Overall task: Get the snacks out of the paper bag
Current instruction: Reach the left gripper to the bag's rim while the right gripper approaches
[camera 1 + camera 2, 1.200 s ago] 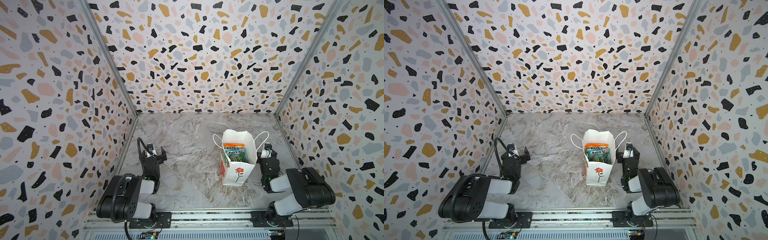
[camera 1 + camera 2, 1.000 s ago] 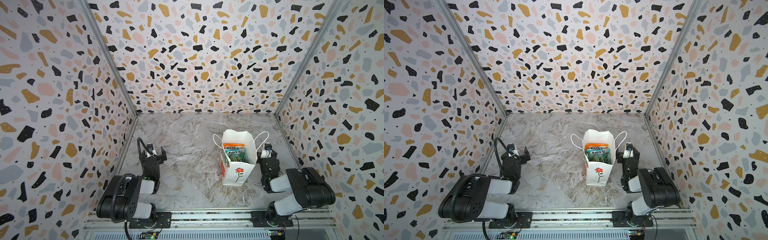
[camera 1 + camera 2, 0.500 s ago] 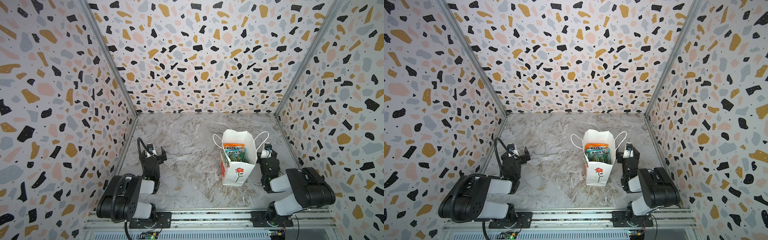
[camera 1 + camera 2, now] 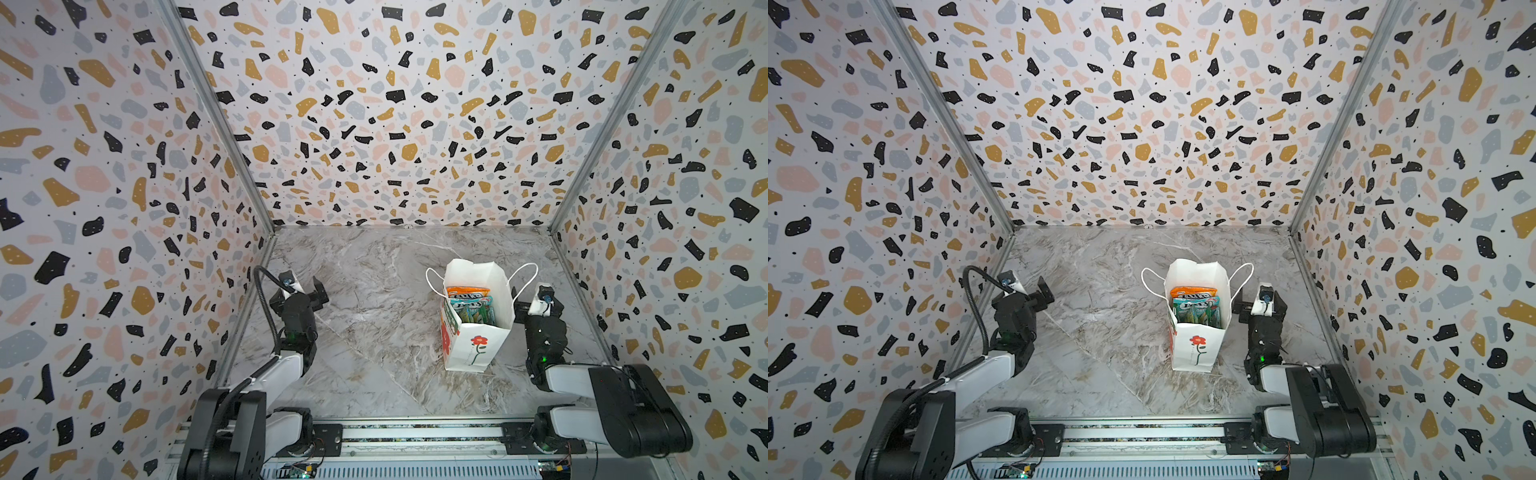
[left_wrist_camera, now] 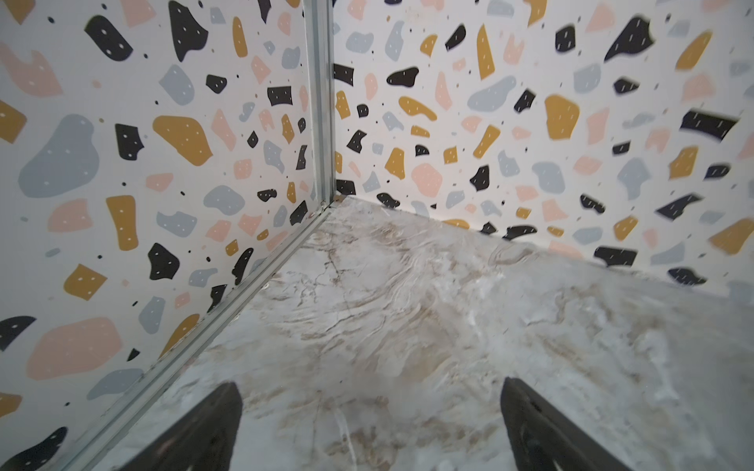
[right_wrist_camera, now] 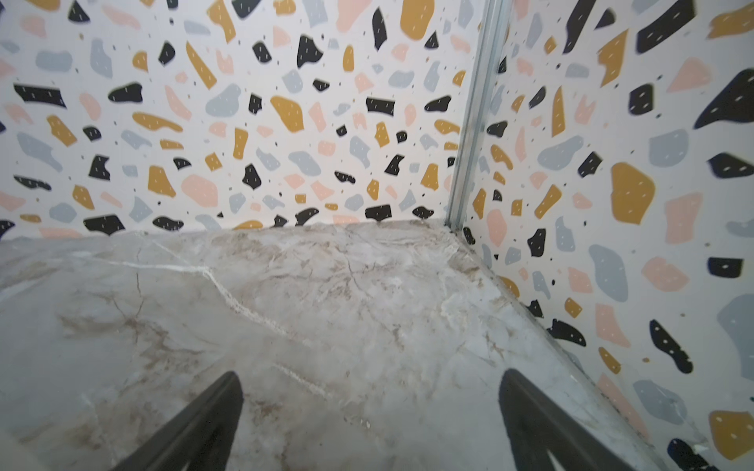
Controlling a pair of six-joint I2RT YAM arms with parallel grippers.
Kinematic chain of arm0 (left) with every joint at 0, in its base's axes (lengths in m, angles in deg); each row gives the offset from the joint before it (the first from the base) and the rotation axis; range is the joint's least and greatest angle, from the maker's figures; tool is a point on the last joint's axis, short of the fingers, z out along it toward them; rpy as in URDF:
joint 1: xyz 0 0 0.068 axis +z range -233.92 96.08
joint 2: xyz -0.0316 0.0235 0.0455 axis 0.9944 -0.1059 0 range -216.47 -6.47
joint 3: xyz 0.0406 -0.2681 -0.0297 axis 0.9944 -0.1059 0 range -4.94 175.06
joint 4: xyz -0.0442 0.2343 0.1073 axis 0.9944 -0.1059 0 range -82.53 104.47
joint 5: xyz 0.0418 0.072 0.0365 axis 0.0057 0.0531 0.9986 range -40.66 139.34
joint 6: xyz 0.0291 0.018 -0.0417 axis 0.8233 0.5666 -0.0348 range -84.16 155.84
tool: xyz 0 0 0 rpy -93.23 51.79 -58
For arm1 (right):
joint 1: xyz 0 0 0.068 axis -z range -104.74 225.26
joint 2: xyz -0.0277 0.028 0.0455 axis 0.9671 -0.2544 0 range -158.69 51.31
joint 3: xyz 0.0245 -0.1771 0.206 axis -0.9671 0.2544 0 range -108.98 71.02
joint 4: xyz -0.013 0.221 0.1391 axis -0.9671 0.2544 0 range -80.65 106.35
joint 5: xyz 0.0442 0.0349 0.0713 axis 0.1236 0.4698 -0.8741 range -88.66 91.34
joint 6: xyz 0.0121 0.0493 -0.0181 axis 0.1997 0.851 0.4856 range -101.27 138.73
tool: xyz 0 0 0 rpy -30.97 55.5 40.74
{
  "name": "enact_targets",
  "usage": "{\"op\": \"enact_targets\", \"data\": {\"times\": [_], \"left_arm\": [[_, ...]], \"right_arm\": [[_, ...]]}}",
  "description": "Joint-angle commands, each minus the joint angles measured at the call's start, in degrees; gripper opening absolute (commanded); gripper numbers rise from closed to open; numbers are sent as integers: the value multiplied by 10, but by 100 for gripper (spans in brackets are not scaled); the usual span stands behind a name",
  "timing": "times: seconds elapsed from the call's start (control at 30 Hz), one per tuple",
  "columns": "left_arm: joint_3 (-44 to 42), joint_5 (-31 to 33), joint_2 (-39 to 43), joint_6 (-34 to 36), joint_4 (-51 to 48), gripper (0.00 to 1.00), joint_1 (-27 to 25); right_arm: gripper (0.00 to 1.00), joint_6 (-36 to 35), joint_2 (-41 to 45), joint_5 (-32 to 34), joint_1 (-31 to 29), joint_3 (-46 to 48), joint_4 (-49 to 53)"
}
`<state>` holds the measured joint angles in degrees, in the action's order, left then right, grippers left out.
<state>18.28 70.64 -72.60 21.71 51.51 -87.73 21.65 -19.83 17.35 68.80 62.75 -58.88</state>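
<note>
The speckled walls (image 4: pixel 124 208) close in the marble-patterned bench (image 4: pixel 374 270) on three sides, and a metal rail (image 4: pixel 415 432) runs along the near edge. Nothing lies on the bench between the left arm (image 4: pixel 282 365) and the paper bag (image 4: pixel 473 345). The bag stands upright right of the middle, mouth open. Its cord handles (image 4: pixel 524 276) loop outward on both sides, the right one reaching toward the right arm (image 4: pixel 544 345).

The left arm is folded low along the left wall. The left pincer (image 4: pixel 301 291) points toward the far left corner, its jaws spread wide and holding nothing; in the wrist view only bare bench shows between the tips of the left pincer (image 5: pixel 370 385). The snacks (image 4: pixel 469 305) are all inside the bag, standing on edge in a row, well apart from the left pincer. The right arm is folded the same way by the right wall. The right pincer (image 4: pixel 536 299) sits just beside the bag's right side, outside it, aimed at the far right corner. Its jaws too are fully apart and empty, as the wrist view of the right pincer (image 6: pixel 369 377) shows.

The bag (image 4: pixel 1196 345) is white paper, creased at the sides, with a red flower on a green stem printed on its near face. The snacks (image 4: pixel 1196 309) are glossy flat packets: orange at the back, then teal and red, then green nearest.
</note>
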Motion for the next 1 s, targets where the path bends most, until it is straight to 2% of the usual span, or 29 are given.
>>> {"op": "enact_targets", "data": {"times": [0.0,0.07,0.13,0.27,0.43,0.57,0.7,0.83,0.97], "left_arm": [[65,-82,34,-121,-136,100,-1],[106,-155,47,-157,-177,100,-12],[150,-201,60,-180,-219,100,-45],[229,-222,76,-189,-292,100,-126],[298,-239,78,-217,-317,100,-236],[349,-226,61,-232,-352,98,-309],[372,-207,43,-248,-348,94,-372],[398,-207,0,-255,-345,86,-416],[415,-205,-37,-263,-340,76,-432]], "right_arm": [[99,71,71,33,0,-40,190],[99,95,109,18,1,-72,301],[99,121,137,2,1,-94,379],[99,160,180,-78,3,-119,486],[99,172,228,-148,2,-113,523],[99,172,241,-154,1,-105,527],[99,177,231,-166,1,-101,525],[99,181,220,-174,0,-106,520],[99,184,211,-179,-4,-107,515]]}}
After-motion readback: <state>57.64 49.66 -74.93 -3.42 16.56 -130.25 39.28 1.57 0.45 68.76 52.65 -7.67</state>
